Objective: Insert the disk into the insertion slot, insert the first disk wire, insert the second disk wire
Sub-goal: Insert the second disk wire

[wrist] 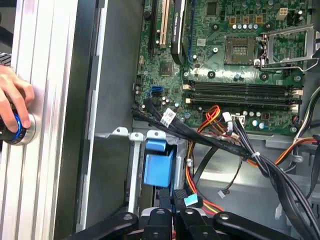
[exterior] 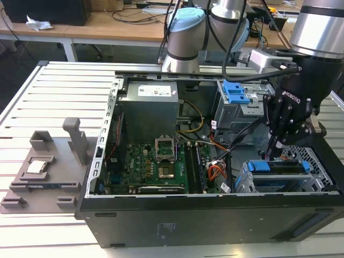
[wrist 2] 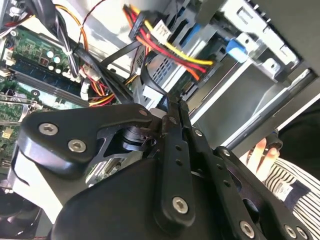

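Observation:
The disk (exterior: 279, 167), clipped in its blue carrier (wrist: 157, 167), lies inside the silver insertion slot (exterior: 244, 180) at the case's front corner on the exterior view's right. My gripper (exterior: 273, 155) reaches down to the disk's inner end. In both wrist views its fingers (wrist 2: 175, 107) are pressed close together, shut on the small dark plug (wrist: 177, 194) of the first disk wire, which sits right against the carrier's end. A blue tab (wrist: 192, 201) shows beside the plug. The wire's length is hidden behind the fingers.
A taller grey bay with blue latches (exterior: 236, 94) stands behind the slot. An orange, yellow and red wire bundle (wrist 2: 170, 47) and black cables (wrist: 220, 145) cross close to the gripper. The motherboard (exterior: 156, 164) fills the case's middle. A person's hand (wrist: 12, 100) rests on a knob outside the case.

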You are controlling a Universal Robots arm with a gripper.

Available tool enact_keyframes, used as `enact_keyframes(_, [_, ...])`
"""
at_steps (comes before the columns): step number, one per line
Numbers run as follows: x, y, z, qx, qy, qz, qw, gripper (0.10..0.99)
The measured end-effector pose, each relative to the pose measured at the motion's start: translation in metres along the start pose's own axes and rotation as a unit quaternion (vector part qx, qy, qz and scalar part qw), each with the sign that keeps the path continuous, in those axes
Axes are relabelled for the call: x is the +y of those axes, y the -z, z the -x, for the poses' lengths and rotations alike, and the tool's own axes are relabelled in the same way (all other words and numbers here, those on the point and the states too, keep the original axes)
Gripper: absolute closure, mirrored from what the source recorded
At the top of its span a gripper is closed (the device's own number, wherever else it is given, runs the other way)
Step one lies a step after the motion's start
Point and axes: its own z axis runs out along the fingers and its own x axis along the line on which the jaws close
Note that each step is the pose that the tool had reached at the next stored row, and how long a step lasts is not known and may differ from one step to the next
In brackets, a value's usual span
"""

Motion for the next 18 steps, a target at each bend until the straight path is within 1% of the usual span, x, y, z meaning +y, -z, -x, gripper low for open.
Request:
enact_keyframes(1, [-0.0022,0.0001,-0.0003,-0.0001,0.0,0.0013,1.0,0.945])
enact_keyframes(2, [-0.0054,0.0,-0.0013,-0.0003,0.001,0.0036,1.0,0.945])
enact_keyframes(5, [-0.0075,-0.0012,-0.0066,-0.0007,-0.001,0.0077,1.0,0.945])
enact_keyframes(7, [-0.0116,-0.0012,-0.0072,-0.001,-0.002,0.0102,0.9999,0.945])
enact_keyframes(12, [-0.0143,-0.0018,-0.0082,-0.002,-0.011,0.0154,0.9998,0.945])
enact_keyframes(14, [-0.0167,-0.0024,-0.0096,-0.0024,-0.015,0.0183,0.9997,0.945])
enact_keyframes(18, [-0.0177,-0.0044,-0.0118,-0.0032,-0.023,0.0227,0.9995,0.945])
